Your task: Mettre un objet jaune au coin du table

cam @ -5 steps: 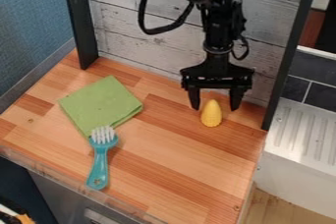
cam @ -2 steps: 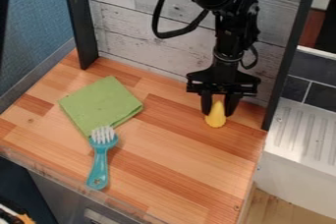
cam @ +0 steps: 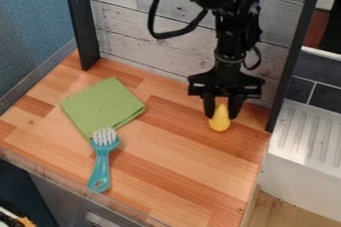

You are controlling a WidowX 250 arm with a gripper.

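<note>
- Above the right-hand far part of the one wooden table [cam: 166, 156], one black arm [cam: 230, 37] down from the top edge, with one gripper [cam: 221, 114] at its end.
- On that gripper, two fingers [cam: 209, 105], pointing down, brought close together and pinching the upper part of one yellow object [cam: 220, 123].
- As for that yellow object, just one in all: narrow at the top, rounder at the bottom, roughly upright between the two fingers, near the far right corner of the table; hard to tell whether touching the wood or slightly above.
- Along the arm, one black cable [cam: 172, 33] in a wide loop on the picture's left.
- Towards the far left of the table, one green cloth [cam: 103, 104], flat and folded.
- At the near corner of the cloth, one turquoise brush [cam: 100, 164], with one clump of white bristles [cam: 104, 136] against the cloth and one handle towards the near edge.
- At the far corners of the table, two black posts, one on the left [cam: 81, 22] and one on the right [cam: 293, 56], with one wall of pale grey planks [cam: 123, 29] between.
- Beyond the right edge of the table, one white ridged surface [cam: 306, 136], below dark tiles [cam: 310, 74].
</note>
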